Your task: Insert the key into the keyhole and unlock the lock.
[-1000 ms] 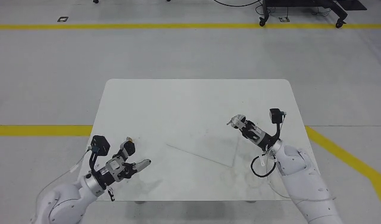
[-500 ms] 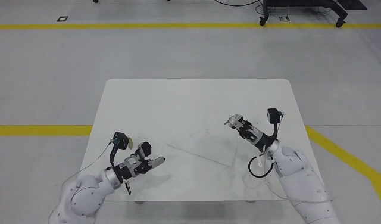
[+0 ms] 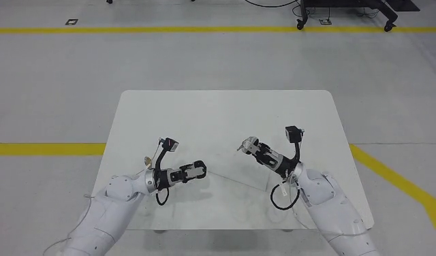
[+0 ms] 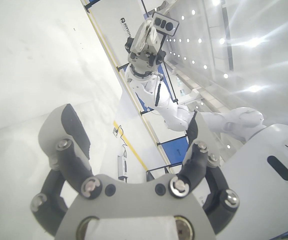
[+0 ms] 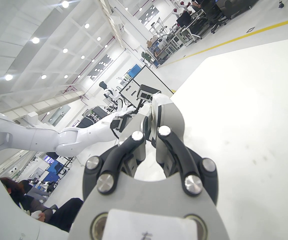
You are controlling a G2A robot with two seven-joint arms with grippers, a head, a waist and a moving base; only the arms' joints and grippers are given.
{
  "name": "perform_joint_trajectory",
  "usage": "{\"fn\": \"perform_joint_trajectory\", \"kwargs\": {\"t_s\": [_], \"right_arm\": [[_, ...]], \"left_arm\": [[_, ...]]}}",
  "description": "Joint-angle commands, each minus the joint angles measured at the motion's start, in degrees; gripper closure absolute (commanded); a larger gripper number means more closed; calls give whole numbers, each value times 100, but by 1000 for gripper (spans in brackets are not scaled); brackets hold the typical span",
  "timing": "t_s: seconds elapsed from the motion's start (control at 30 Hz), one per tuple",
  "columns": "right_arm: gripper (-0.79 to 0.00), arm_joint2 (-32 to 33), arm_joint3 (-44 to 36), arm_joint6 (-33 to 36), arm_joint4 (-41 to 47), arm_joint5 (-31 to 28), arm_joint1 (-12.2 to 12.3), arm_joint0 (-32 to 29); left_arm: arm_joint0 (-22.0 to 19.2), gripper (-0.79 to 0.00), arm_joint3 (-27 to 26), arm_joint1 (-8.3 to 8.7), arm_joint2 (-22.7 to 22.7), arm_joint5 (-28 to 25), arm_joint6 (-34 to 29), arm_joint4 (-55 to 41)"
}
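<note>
Pointed left gripper (image 4: pixel 131 118), jaws wide open and empty, straight at right gripper (image 5: pixel 154 112) close by over the counter (image 3: pixel 225 113), jaws squeezed shut; couldn't tell if holding anything.

The white worktop (image 3: pixel 225 109) stands on a pale floor crossed by yellow lines (image 3: pixel 204 30). The left hand (image 3: pixel 201 167) and the right hand (image 3: pixel 243 146) are over its near half, pointing towards each other but apart, the right one slightly farther from the robot. A thin, faint line (image 3: pixel 228 177) slants across the worktop between the two arms.
</note>
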Motion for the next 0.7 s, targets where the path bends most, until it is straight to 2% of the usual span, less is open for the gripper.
{"fn": "perform_joint_trajectory", "kwargs": {"t_s": [0.0,0.17,0.27,0.47,0.57,0.63,0.67], "right_arm": [[0,0,1,2,-3,-1,0,2],[0,0,1,2,-3,-1,0,2],[0,-15,-17,9,-9,23,-2,-11],[0,-431,-394,264,-230,536,-67,-43],[0,-534,-414,325,-306,682,-89,6],[0,-556,-407,313,-314,707,-98,23],[0,-562,-397,308,-305,718,-101,28]], "left_arm": [[24,-785,-26,2,-5,-3,44,39],[24,-785,-26,2,-5,-3,44,39],[89,-785,-131,-8,19,137,365,222],[288,-776,-488,-45,148,-122,510,123],[303,-394,-517,-58,179,-216,569,90],[295,-280,-510,-66,202,-232,591,82],[287,-259,-499,-69,207,-235,610,101]]}}
